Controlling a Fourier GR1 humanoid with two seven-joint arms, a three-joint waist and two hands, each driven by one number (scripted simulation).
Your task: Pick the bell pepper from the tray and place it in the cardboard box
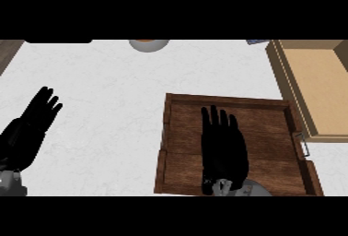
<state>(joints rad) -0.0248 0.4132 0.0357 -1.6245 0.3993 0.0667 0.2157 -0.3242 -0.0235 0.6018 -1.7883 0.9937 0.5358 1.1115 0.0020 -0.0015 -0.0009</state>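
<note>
Right hand [223, 147], black, on a grey forearm coming in at the lower edge: it lies flat over the brown wooden tray [272, 138]. Fingers are straight and side by side, pointing away from the robot, curled round nothing that I can see. Its fingertips stop short of the tray's far wall. The wrist sits over the near wall.

Tray: rectangular, plank floor, low raised rim, right of centre on the white marbled worktop [108, 92]. Floor planks show bare on both sides of the hand. A small grey metal loop [303, 147] hangs on the right wall.

Bell pepper: can't make it out from here. The hand covers the tray's middle strip, so I can't tell whether the pepper is under it.

Open tan cardboard box [319, 87]: at the far right, running off the view's right edge, long side along the tray's far right corner. It is just beside the tray; can't tell if they touch. Only the tan floor shows in the part of its inside that is in view.

Left hand [31, 129], black: at the left edge over bare worktop, fingers straight and relaxed, angled slightly to the right. It holds nothing and is well apart from the tray.

Far edge of the worktop: a grey round vessel [148, 45] with a bit of orange at its top, cut off by the view. A dark flat slab [58, 41] sits at far left. A small blue item [255, 42] is near the box's far corner, too small to identify.
</note>
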